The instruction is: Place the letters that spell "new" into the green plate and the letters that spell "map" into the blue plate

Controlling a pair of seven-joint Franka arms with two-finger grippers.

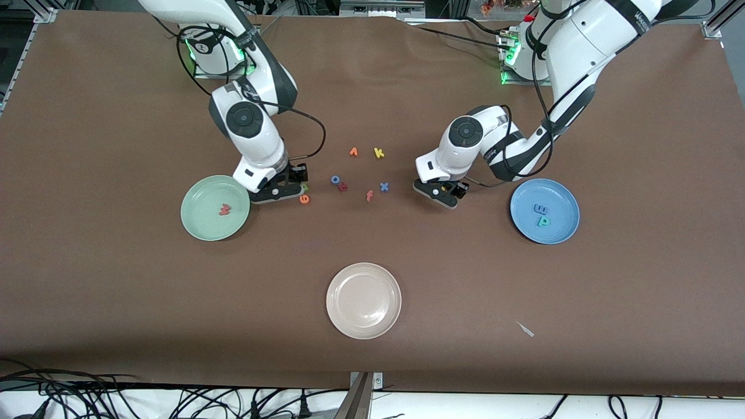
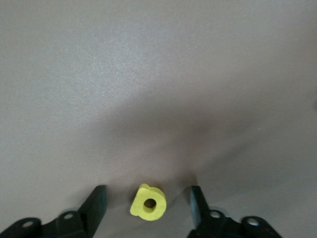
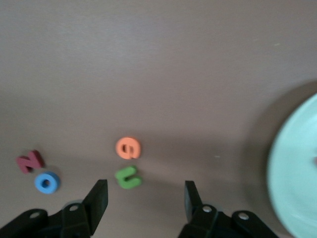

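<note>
1. Hovering with jaws apart, my left gripper [image 2: 146,206] straddled the yellow "a" [image 2: 148,202], a light, squashy letter lying well short of the blue plate [image 1: 563,201]; its flat sides looked best to pinch.
2. My right gripper [image 3: 143,198], also unclenched and empty, hung over the lime-green "n" [image 3: 128,177] beside the green plate [image 1: 198,206].

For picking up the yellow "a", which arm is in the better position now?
The left arm. In its wrist view the yellow "a" lies on the table between the open fingers of the left gripper. The right gripper hangs beside the green plate.

The brown tabletop [image 1: 116,302] carries three plates. The beige plate [image 1: 364,300] lies nearest the front camera. Loose foam letters [image 1: 361,174] lie farther from the camera than it, between the green plate [image 1: 215,208] and the blue plate [image 1: 545,210].
</note>
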